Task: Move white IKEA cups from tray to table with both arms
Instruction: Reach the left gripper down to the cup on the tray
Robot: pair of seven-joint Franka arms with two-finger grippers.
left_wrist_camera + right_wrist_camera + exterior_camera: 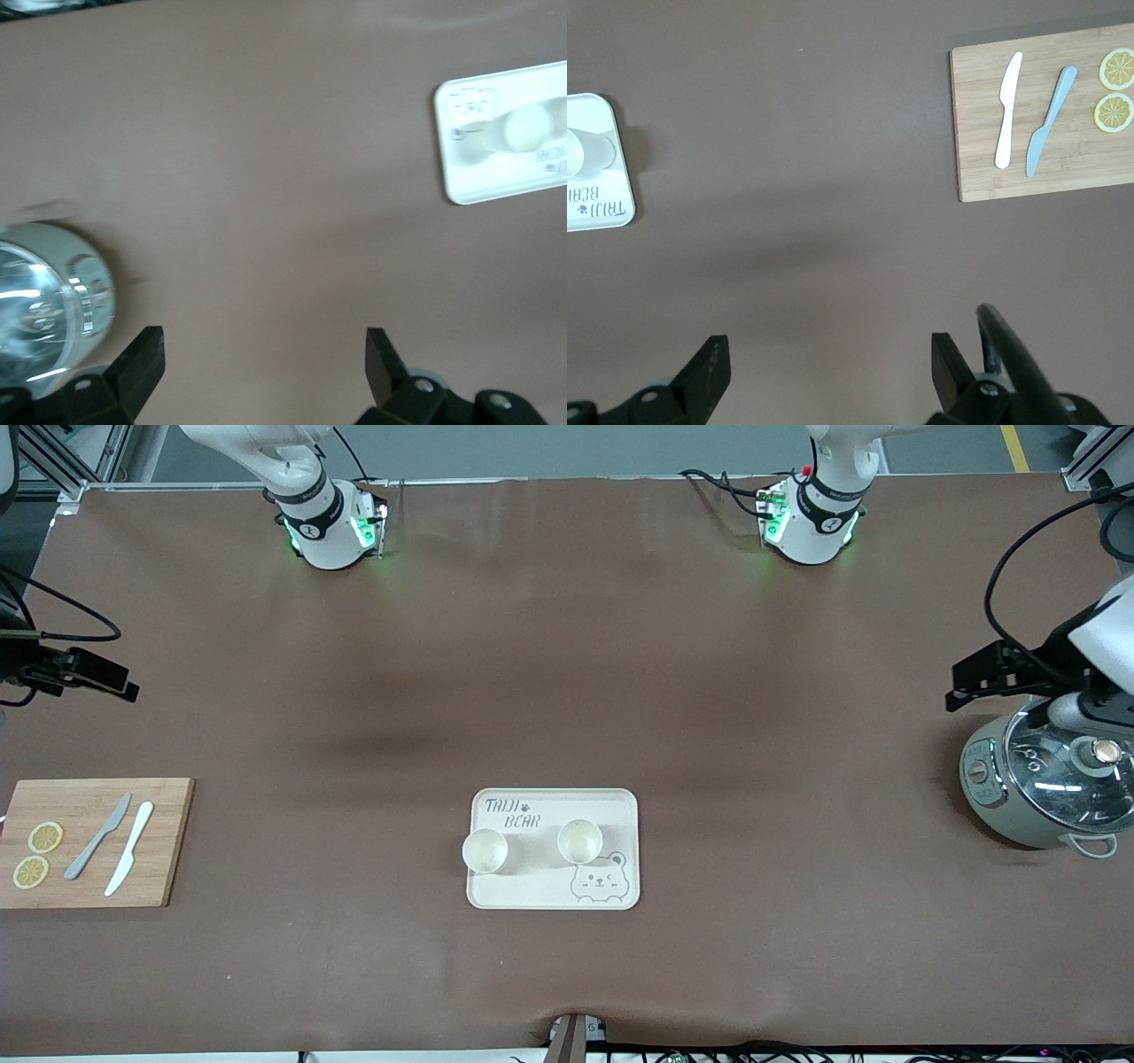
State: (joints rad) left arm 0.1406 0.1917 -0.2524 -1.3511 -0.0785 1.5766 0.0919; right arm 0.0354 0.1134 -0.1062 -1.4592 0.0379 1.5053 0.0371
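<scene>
Two white IKEA cups stand upright on the cream bear tray (pixel 611 806) in the middle of the table. One cup (pixel 485 850) is at the tray's edge toward the right arm's end. The other cup (pixel 579 841) is near the tray's middle. My left gripper (pixel 961 686) is open and empty, up in the air beside the pot, far from the tray; its fingertips (pixel 142 359) frame bare table. My right gripper (pixel 120 686) is open and empty over bare table at the right arm's end. The tray (pixel 496 181) with a cup (pixel 532 128) shows in the left wrist view, and the tray (pixel 602 199) with a cup (pixel 589 150) in the right wrist view.
A grey pot with a glass lid (pixel 1045 779) stands at the left arm's end, also in the left wrist view (pixel 44 301). A wooden cutting board (pixel 168 841) with two knives and two lemon slices lies at the right arm's end, also in the right wrist view (pixel 974 168).
</scene>
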